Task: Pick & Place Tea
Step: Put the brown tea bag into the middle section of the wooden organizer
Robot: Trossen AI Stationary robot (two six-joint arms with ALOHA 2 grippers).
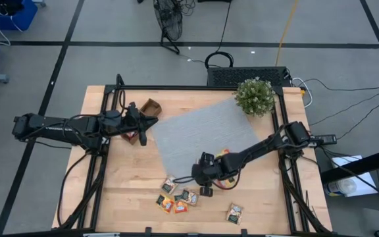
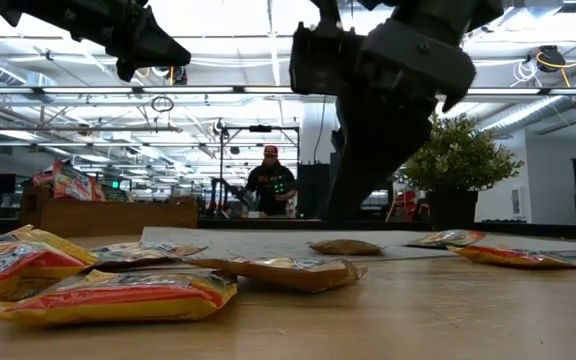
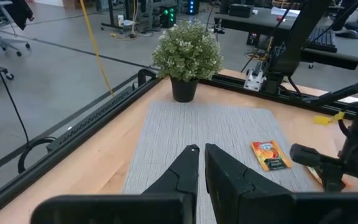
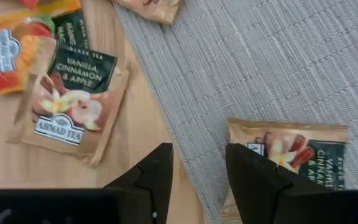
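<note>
Several tea sachets lie flat on the wood near the table's front edge (image 1: pixel 176 197), and one sits apart (image 1: pixel 234 212). A tan sachet (image 4: pixel 291 152) lies on the grey mat's (image 1: pixel 206 138) near edge, and another (image 4: pixel 70 102) on the wood beside it. My right gripper (image 4: pixel 197 171) hovers open over that mat edge, pointing steeply down, with nothing between its fingers. One finger stands above the tan sachet's corner. My left gripper (image 3: pixel 201 152) is shut and empty, raised over the mat's left side beside the wooden tray (image 1: pixel 151 105).
A potted plant (image 1: pixel 255 97) stands at the mat's far right corner. Another sachet (image 3: pixel 270 154) lies on the mat's right side near my right arm. The tray (image 2: pixel 108 215) holds upright sachets. A person stands in the room behind the table.
</note>
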